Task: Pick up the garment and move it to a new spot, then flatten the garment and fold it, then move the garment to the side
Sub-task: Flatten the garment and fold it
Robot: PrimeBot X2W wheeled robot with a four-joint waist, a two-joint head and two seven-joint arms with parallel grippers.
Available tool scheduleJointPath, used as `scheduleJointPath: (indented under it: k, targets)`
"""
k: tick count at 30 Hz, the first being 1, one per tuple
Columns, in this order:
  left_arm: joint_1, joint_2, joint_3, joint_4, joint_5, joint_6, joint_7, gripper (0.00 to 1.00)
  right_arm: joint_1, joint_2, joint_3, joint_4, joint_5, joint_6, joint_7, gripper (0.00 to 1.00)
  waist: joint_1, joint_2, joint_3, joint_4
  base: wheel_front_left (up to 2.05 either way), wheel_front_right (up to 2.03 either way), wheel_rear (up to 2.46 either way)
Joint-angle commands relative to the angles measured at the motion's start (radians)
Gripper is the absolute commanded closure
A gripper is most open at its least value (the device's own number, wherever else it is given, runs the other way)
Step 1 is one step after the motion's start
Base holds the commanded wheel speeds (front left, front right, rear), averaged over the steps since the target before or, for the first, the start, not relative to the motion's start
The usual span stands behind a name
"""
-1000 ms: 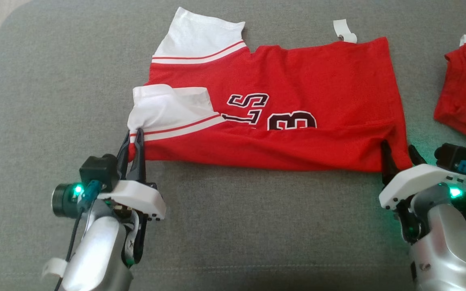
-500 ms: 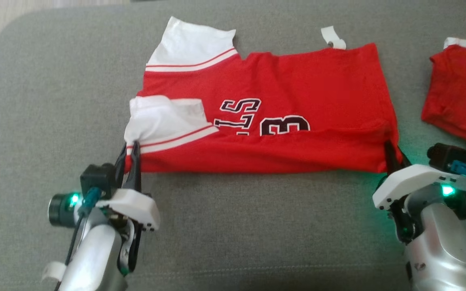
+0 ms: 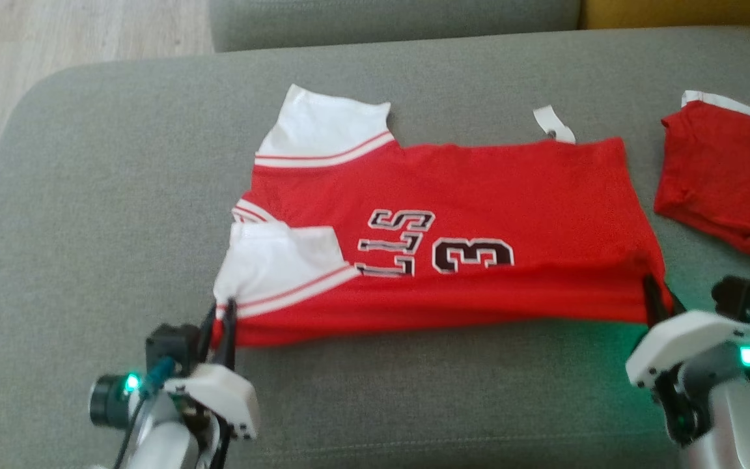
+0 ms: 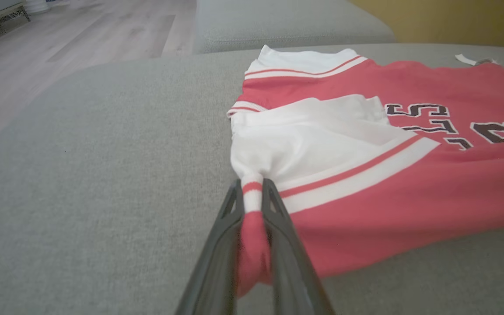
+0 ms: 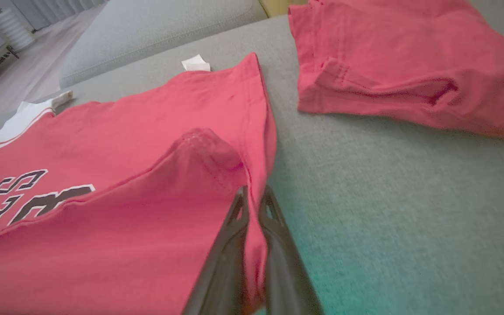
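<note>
Pinching the garment (image 3: 479,189) at its near corners are left gripper (image 3: 221,307) and right gripper (image 3: 657,290).

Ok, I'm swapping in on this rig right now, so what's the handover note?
Left gripper: shut on the jersey at its near sleeve corner.
Right gripper: shut on the near hem corner.
Jersey lies spread on the grey cushion, near edge lapped over the lettering. A second red garment lies to the right.
Done: laid flat, fold begun.
To do: finish the fold, move it aside.
</note>
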State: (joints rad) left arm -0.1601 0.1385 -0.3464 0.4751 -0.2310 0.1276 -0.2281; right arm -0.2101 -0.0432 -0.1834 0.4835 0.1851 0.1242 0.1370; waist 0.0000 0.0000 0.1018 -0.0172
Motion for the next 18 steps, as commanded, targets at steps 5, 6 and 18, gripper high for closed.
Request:
scheduleJointPath:
  k: [5,6,18]
  targets:
    - [0.02,0.033,0.013,-0.039,-0.008,-0.005,0.047,1.0,0.05,-0.007,0.0,-0.101,0.022,0.007,0.057,1.0,0.0,0.0,-0.016,-0.003,0.0,0.0,0.0]
    - [0.024,0.033,0.01,-0.04,-0.009,-0.005,0.051,1.0,0.059,-0.007,-0.001,-0.108,0.025,0.007,0.07,1.0,0.0,0.0,-0.018,-0.004,0.0,0.0,0.0]
    - [-0.033,0.032,0.027,-0.061,-0.011,0.017,-0.002,0.0,0.045,-0.007,0.019,-0.214,-0.015,0.007,0.012,0.0,0.0,0.0,0.01,-0.042,0.0,0.0,0.0]
